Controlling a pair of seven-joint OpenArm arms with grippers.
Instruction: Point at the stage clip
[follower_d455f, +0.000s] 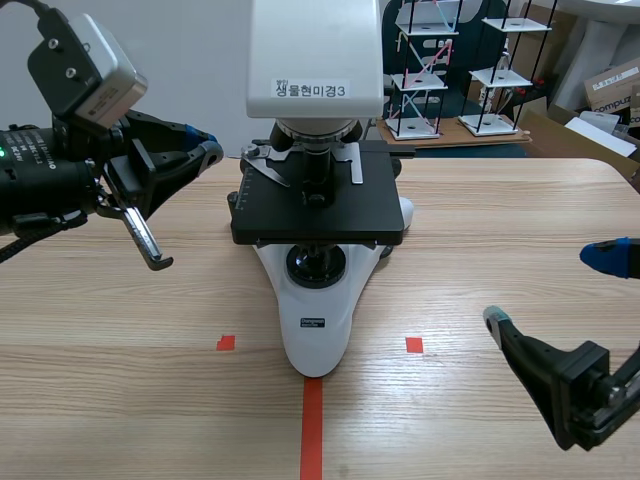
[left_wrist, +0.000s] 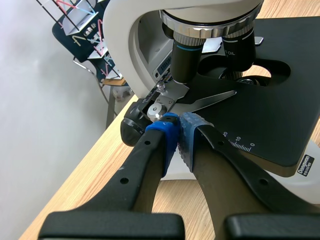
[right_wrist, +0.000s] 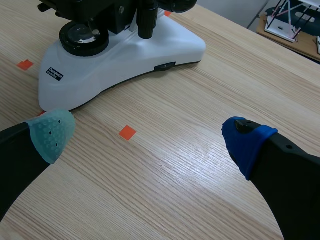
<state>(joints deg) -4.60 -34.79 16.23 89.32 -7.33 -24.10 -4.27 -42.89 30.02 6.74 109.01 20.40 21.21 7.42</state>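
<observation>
left gripper (left_wrist: 179, 131), fingers pressed together on nothing, tips just beside the silver stage clip (left_wrist: 210, 100) lying on the black microscope stage (left_wrist: 272, 120); right gripper (right_wrist: 147, 137) spread apart over the table (right_wrist: 200, 175) near the microscope base (right_wrist: 125, 55)

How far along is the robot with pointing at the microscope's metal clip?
Nearly or fully done. The left gripper, fingers shut, has its tips right at the pivot end of the stage clip on the microscope's stage, so the pointing is in hand. Little seems left; whether it touches is unclear. The right gripper hangs open over the table, uninvolved.
</observation>
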